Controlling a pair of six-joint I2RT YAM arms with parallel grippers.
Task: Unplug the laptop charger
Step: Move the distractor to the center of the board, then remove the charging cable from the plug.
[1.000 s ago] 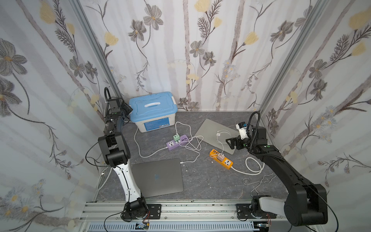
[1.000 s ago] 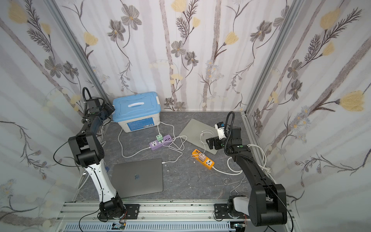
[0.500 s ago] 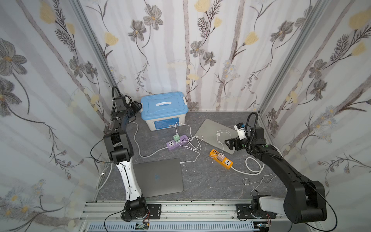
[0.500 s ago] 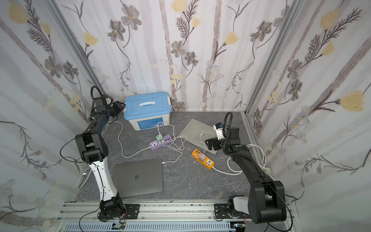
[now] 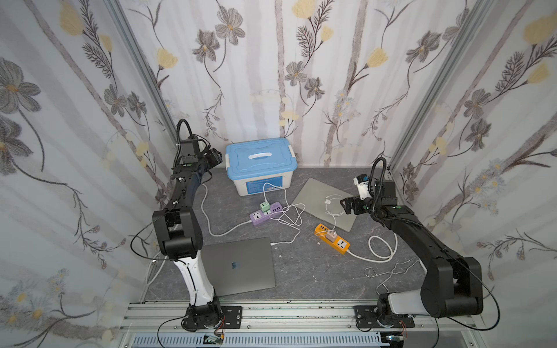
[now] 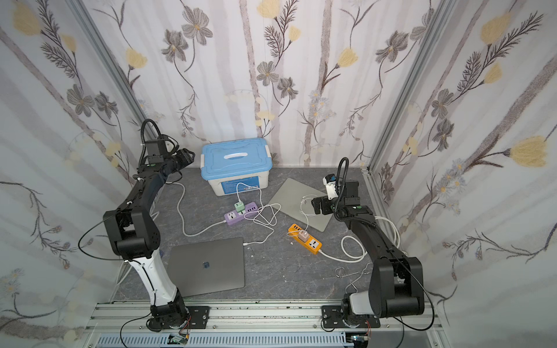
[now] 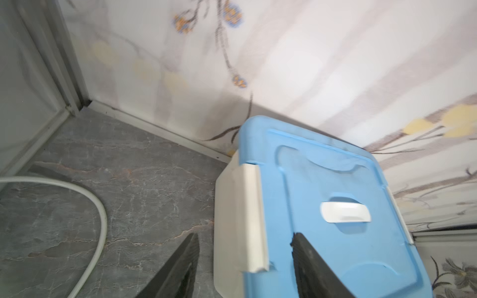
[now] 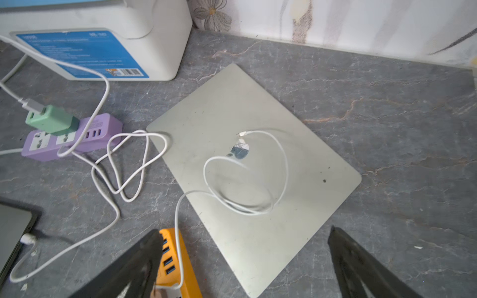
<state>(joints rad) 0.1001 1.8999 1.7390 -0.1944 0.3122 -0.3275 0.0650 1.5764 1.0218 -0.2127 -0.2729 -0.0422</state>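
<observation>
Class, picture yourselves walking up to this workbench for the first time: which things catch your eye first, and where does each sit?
The blue-lidded storage box stands out at the back wall. In the middle, loose white cables sprawl between a purple power strip and an orange power strip. A dark grey laptop lies closed at the front, a silver laptop at the back right, with the right pincer open beside it.

Bench [image 5: 307,265], grey marbled. Box [image 5: 260,156] at 12 o'clock; silver laptop [image 5: 313,192] at 2; orange strip [image 5: 331,239] at 4; dark laptop [image 5: 238,266] at 7; purple strip [image 5: 265,214] centre.
</observation>
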